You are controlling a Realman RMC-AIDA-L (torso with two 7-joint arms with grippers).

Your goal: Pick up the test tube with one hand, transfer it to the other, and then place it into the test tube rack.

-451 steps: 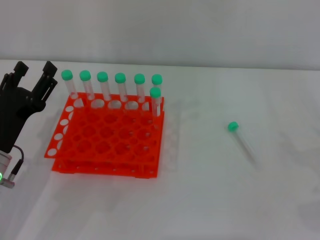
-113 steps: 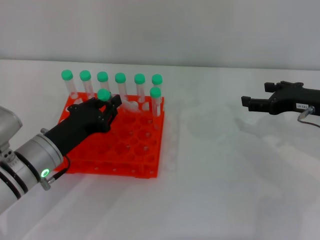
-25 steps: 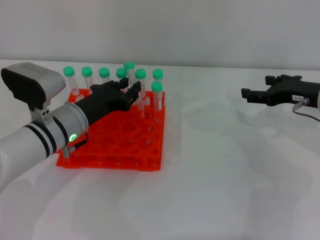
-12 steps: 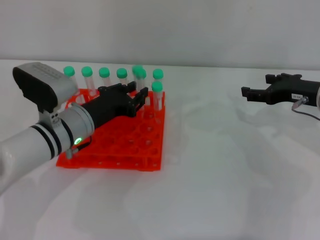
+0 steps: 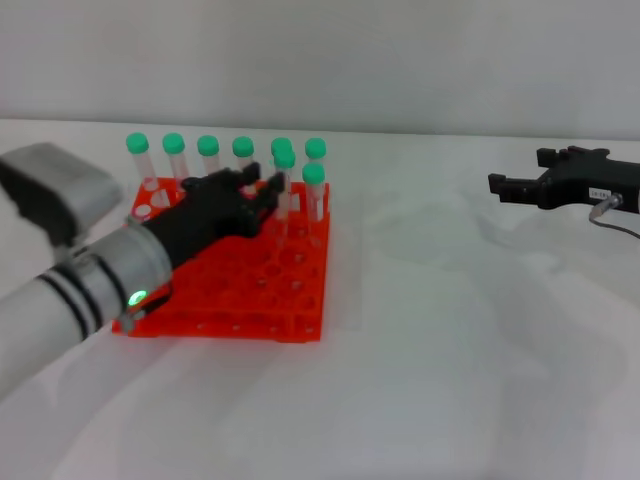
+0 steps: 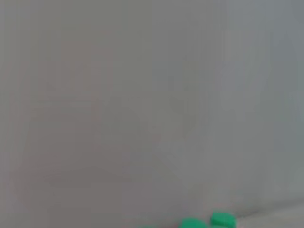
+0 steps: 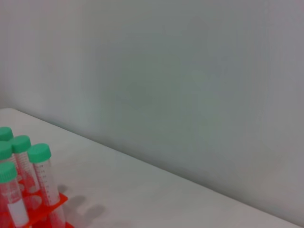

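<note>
The black left gripper (image 5: 262, 193) reaches low over the bright orange-red plastic rack (image 5: 232, 290), its jaws empty beside a clear green-capped tube (image 5: 284, 172). The black right gripper (image 5: 515, 184) hangs far away, jaws spread.

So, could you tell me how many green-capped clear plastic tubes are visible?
8 tubes: six along the orange-red plastic rack's far row, two just in front, the left one by the black left gripper.

The far-left part of the table (image 5: 420, 400) is taken up by the test tube rack (image 5: 250, 290), with a row of green-capped tubes (image 5: 208, 150) stood along its far edge, so access from that side is pretty much blocked. The rack's left and middle parts are covered by the left gripper (image 5: 262, 190) and its arm. Bare table is left along the near edge and through the middle. The right gripper (image 5: 515, 185) is hung over the far-right area.
</note>
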